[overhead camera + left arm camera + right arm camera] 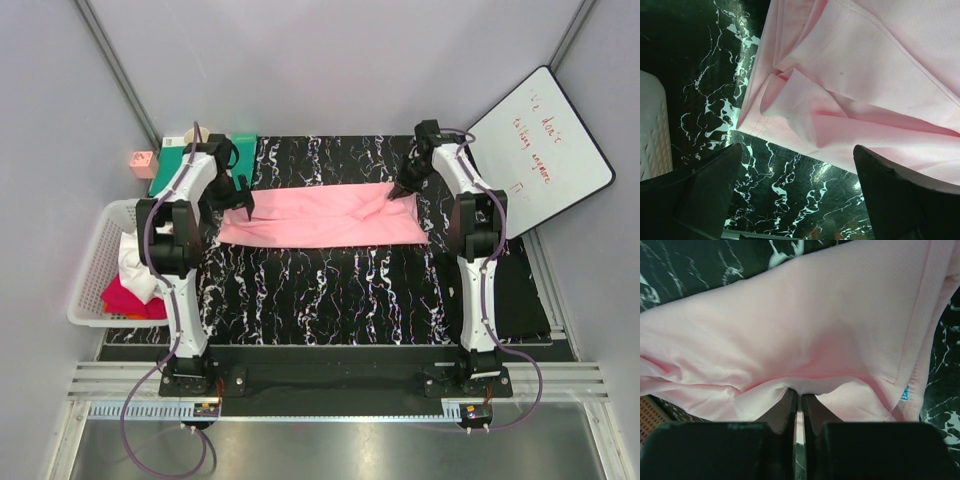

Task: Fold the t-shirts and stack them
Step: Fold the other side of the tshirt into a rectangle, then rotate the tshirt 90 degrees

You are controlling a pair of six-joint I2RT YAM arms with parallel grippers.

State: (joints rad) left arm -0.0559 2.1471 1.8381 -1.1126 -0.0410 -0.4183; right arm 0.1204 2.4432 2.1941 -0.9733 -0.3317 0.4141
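- Across the far half of the black, white-veined marbled table (320, 290), the light pink cloth t-shirt (320, 215) lay folded into a long band running left to right, rumpled near its middle.
- At the band's left end, the left gripper (246, 205) hung just over the cloth. Its fingers (695, 200) were spread wide with nothing between them. The wrist view showed a folded sleeve and a hemmed corner beyond them, and the frame's lower edge cut off both fingers.
- At the band's far right corner, the right gripper (398, 190) was down on the shirt. Its fingers (782, 412) were pressed almost together, with only a sliver of gap.
- Pink cloth bunched at the right fingertips and a fold covered the very ends, so the pinch itself was hidden. It read as a grip on that fold.
- A small blue tag (904, 393) showed at the hem on the right, too small to read.
- On the table's left end stood a white plastic lattice basket (88, 265) holding the crumpled white cloth t-shirt (135, 265). The magenta-red cloth t-shirt (125, 298) lay nearer in the same basket. The left arm and the basket wall partly hid both shirts.
- At the far left, a flat green mat (168, 175) lay partly behind the left arm, with a small pink box (142, 162) just to its left.
- At the far right, a white board (545, 150) leaned tilted, its red writing illegible.
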